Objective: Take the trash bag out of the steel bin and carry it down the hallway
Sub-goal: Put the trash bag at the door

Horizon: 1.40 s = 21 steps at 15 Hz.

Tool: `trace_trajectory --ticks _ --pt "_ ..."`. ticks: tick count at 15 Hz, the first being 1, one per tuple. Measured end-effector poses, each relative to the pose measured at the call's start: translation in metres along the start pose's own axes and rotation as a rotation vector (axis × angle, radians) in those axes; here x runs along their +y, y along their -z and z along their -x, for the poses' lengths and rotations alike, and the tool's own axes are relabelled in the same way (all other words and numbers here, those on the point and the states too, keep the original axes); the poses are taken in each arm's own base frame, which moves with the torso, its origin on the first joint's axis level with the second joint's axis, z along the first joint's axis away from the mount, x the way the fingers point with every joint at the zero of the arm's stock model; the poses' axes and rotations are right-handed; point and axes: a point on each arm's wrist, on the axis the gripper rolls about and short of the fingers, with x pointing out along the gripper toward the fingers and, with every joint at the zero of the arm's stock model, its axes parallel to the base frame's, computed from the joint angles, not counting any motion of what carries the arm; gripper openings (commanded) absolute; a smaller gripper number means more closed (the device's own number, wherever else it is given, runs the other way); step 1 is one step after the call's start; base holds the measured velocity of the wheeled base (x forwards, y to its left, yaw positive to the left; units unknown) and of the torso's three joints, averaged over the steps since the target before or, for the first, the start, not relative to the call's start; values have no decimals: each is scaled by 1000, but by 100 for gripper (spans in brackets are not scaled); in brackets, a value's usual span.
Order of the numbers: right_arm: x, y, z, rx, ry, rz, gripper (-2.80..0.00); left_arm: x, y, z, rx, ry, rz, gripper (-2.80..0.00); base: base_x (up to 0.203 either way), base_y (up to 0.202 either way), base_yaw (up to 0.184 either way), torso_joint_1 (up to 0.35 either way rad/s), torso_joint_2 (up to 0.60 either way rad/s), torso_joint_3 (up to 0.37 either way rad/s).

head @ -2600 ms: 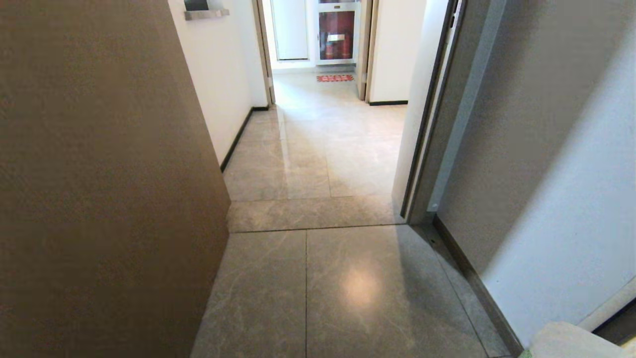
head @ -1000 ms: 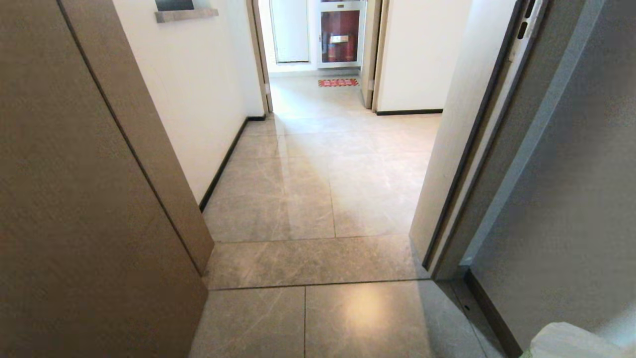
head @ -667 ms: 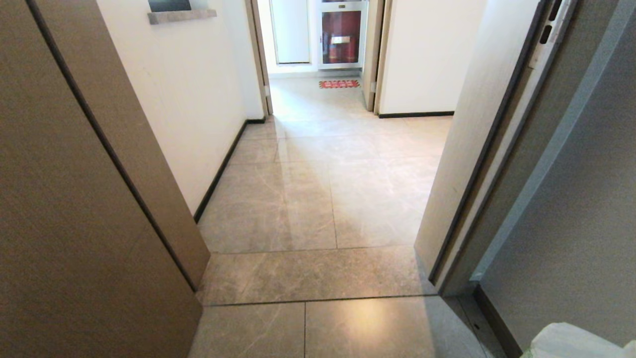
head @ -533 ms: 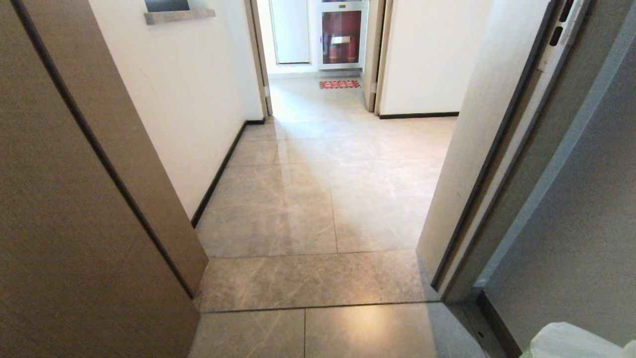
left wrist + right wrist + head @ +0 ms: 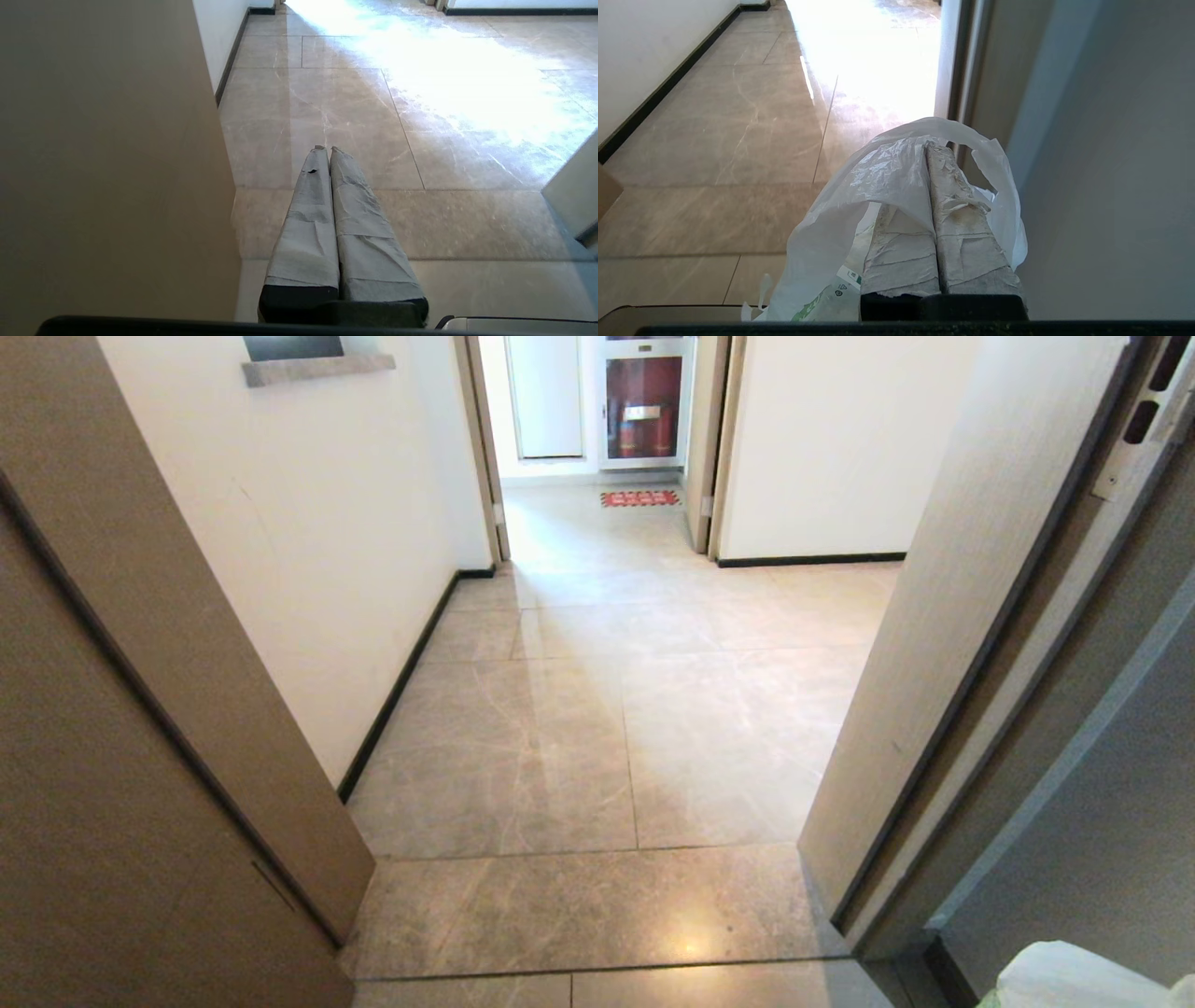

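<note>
The trash bag [image 5: 840, 219] is white crinkly plastic with green-and-white packaging showing inside it. It hangs from my right gripper [image 5: 926, 145], which is shut on the bag's top edge close to the grey wall on the right. A corner of the trash bag [image 5: 1074, 980] shows at the bottom right of the head view. My left gripper [image 5: 327, 148] is shut with nothing in it and hangs over the floor beside the brown door. The hallway [image 5: 607, 709] of glossy marble-look tiles runs ahead. The steel bin is out of view.
A brown door [image 5: 140, 756] stands open close on the left, and a door frame [image 5: 980, 663] and grey wall are close on the right. A white wall with black skirting [image 5: 397, 691] lines the left side. At the far end are a red mat [image 5: 639, 498] and a glass-fronted cabinet [image 5: 639, 406].
The whole head view has shifted: the camera has moved forward through the doorway, and the door and frame have slid outward and nearer. The bag stays in the same corner.
</note>
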Motion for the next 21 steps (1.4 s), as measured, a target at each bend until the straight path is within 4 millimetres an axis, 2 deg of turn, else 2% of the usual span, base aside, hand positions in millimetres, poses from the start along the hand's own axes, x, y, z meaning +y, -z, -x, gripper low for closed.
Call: trace_trajectory --ticks 21 --pt "0 0 0 0 -1 0 -280 0 0 0 0 0 0 -280 192 0 1 2 3 2"
